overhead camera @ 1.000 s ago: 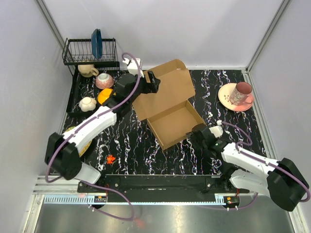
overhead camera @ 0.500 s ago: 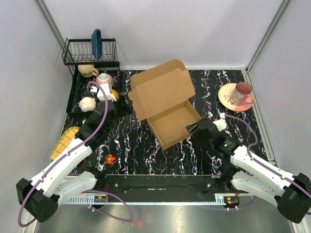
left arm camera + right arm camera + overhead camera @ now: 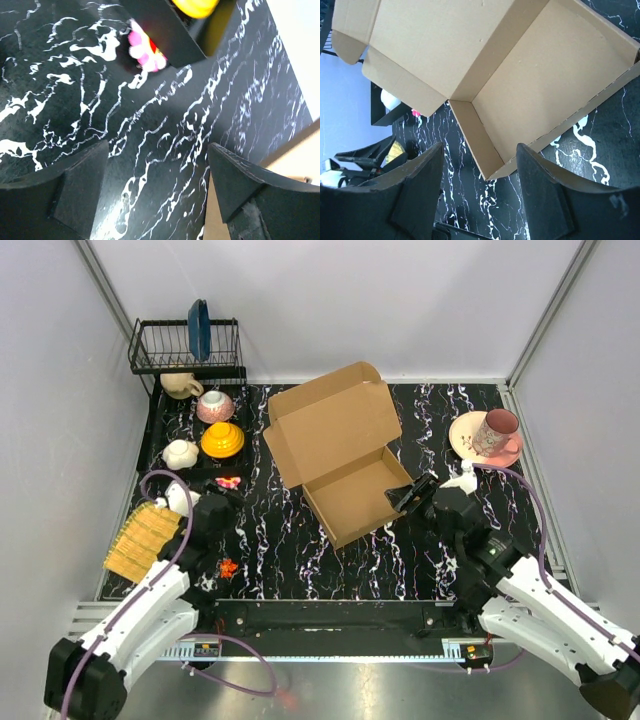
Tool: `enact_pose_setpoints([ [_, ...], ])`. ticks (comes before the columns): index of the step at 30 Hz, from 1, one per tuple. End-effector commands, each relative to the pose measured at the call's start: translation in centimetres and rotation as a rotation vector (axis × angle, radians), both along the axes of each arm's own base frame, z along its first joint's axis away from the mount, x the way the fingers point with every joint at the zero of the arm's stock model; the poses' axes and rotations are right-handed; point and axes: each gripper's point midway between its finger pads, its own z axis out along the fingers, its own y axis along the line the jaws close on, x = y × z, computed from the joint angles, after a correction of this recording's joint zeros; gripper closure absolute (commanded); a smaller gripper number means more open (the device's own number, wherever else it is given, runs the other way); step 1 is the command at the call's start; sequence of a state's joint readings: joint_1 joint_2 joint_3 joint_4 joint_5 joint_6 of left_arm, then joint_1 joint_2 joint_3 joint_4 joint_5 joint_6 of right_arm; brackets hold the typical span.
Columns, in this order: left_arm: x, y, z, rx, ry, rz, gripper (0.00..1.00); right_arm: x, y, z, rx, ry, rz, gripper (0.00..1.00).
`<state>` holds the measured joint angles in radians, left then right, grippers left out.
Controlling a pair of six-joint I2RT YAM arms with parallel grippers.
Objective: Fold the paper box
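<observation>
Both arms backed off; box (image 3: 340, 455) lid open
Top: my left tool (image 3: 222, 492) retreated near-left, right tool (image 3: 410, 496) just off the box, mid bench (image 3: 290, 545). Left wrist: tool spread, empty. Right wrist: spread, box beyond; the lid needs closing.

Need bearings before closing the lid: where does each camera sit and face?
Top: above, behind the bases, looking down on the table and box; both arms show.
Left wrist: low, facing the table; open left gripper frames it.
Right wrist: beside the box, looking into it; open right gripper shows.
Shared: top and right wrist both see the box.
</observation>
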<state>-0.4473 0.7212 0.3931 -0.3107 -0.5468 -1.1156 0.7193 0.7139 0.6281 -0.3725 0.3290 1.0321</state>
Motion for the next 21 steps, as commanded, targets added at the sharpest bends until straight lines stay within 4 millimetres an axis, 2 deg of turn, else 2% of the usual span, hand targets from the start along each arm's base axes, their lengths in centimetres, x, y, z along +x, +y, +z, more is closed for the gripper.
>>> enact_pose_setpoints([
  [1,1.9,1.0,-0.9,-0.203,-0.081,0.130,0.20,0.0,-0.1,2.4,-0.015,-0.081,0.026,0.34],
  [4,3.1,2.0,-2.3,-0.286,-0.100,0.158,0.32,0.2,-0.2,2.7,-0.022,-0.094,0.027,0.36],
  [5,3.3,2.2,-2.5,-0.306,-0.100,0.167,0.33,0.2,-0.1,2.6,-0.034,-0.094,0.033,0.36],
  [10,4.6,2.6,-3.1,-0.315,-0.133,0.170,0.29,0.3,-0.3,3.5,-0.048,-0.121,0.034,0.36],
  [11,4.6,2.7,-4.0,-0.322,-0.115,0.176,0.28,0.4,-0.4,3.7,-0.053,-0.128,0.034,0.36],
  [12,5.3,2.6,-3.1,-0.343,-0.165,0.166,0.28,0.4,-0.3,3.6,-0.057,-0.129,0.037,0.36],
  [21,7.3,3.1,-4.1,-0.361,-0.154,0.208,0.30,0.4,-0.6,3.2,-0.065,-0.130,0.027,0.36],
])
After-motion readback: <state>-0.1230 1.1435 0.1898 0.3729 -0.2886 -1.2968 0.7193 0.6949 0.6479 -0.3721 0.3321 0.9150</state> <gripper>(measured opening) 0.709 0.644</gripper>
